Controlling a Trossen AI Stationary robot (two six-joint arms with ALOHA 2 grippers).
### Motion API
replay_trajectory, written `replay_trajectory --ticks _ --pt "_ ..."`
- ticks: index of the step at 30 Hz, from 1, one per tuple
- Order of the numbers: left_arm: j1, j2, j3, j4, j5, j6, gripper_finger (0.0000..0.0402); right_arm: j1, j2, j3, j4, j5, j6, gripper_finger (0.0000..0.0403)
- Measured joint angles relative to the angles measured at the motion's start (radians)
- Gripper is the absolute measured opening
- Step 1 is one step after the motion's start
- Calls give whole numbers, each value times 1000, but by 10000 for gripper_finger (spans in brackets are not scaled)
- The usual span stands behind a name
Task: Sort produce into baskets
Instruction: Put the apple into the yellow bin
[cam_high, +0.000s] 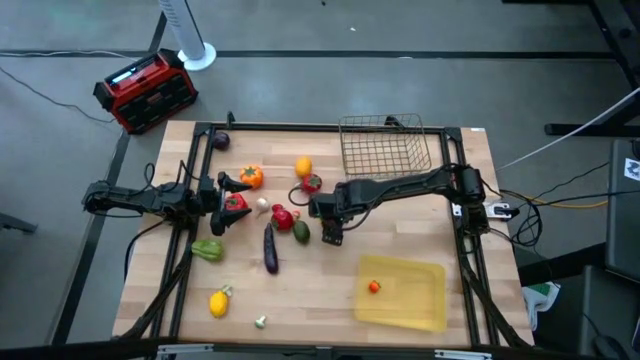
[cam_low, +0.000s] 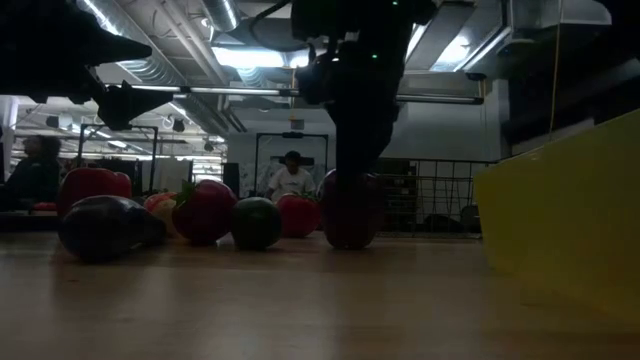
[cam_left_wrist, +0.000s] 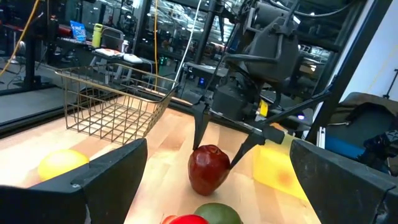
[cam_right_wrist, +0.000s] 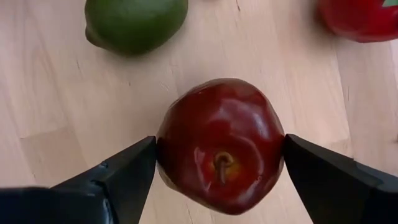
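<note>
A dark red apple (cam_right_wrist: 217, 124) stands on the wooden table between the fingers of my right gripper (cam_right_wrist: 221, 149), which reaches in from the right to the table's middle (cam_high: 332, 232). The left wrist view shows the apple (cam_left_wrist: 208, 171) too. My left gripper (cam_high: 238, 192) is open and empty, left of centre beside a red pepper (cam_high: 235, 203) and an orange pepper (cam_high: 251, 176). The wire basket (cam_high: 385, 150) stands at the far side. The yellow tray (cam_high: 420, 300) lies near right and holds one small orange piece (cam_high: 374, 287). My right gripper pinches the apple between its two fingers, one on each of two opposite sides (cam_right_wrist: 166, 155), about halfway up. The fingers come from above, pointing down. The apple is upright, stem end (cam_right_wrist: 221, 165) up, and its bottom (cam_low: 350, 243) rests on the table.
Close to the apple lie a green fruit (cam_high: 301, 232), a red pepper (cam_high: 283, 217) and a purple eggplant (cam_high: 270, 248). A green pepper (cam_high: 207, 249), a lemon (cam_high: 219, 302) and an orange (cam_high: 303, 167) pepper lie farther off. A red-and-black box (cam_high: 145, 92) stands on the floor beyond the table.
</note>
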Motion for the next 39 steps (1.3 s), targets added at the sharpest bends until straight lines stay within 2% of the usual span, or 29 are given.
replay_trajectory --ticks 6,16,21,28,39 --pt "0 0 0 0 0 0 392 0 2 -1 0 -1 4 333" --pt "0 0 0 0 0 -1 392 0 4 -2 -9 -4 5 258" --pt "0 0 0 0 0 -2 392 0 5 9 -19 -5 7 258" --pt "0 0 0 0 0 -2 392 0 17 124 -160 -30 8 261" --pt "0 0 0 0 0 -2 392 69 12 320 -408 -167 37 261"
